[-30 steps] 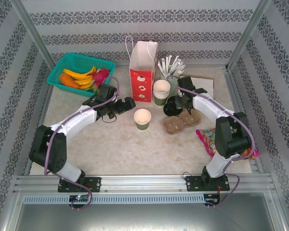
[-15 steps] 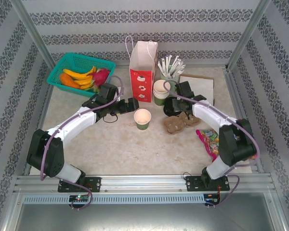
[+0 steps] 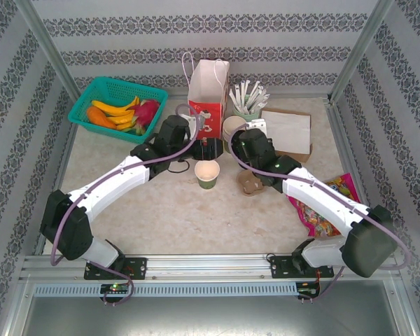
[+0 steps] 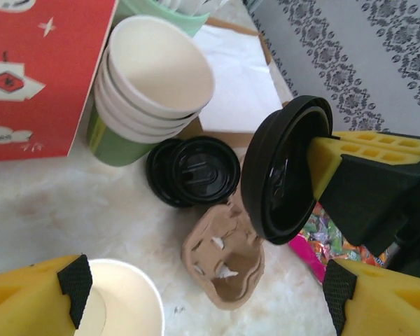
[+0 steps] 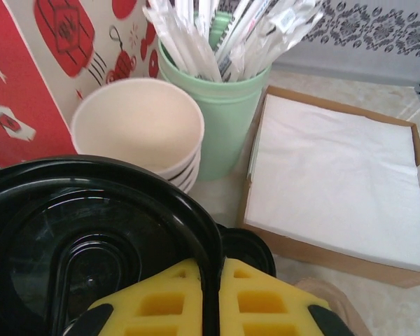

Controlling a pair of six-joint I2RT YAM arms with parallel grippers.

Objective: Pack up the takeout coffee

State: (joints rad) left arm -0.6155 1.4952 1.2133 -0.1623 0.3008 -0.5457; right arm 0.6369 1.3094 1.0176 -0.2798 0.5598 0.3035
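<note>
Right claw (image 5: 211,283) pinches lid (image 4: 283,171) by its rim, on edge, presumably to tip it flat for capping. Cup (image 3: 207,173) stands uncapped below the lid. Left claw (image 4: 206,297) is spread wide, cup well below the fingers (image 4: 73,287), probably to take the lid.

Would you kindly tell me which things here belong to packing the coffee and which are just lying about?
Job: cup, black lid in right gripper, probably cardboard carrier and red bag.
Lying about: fruit basket, napkins, sweets, straws, cup stack, spare lids.
</note>
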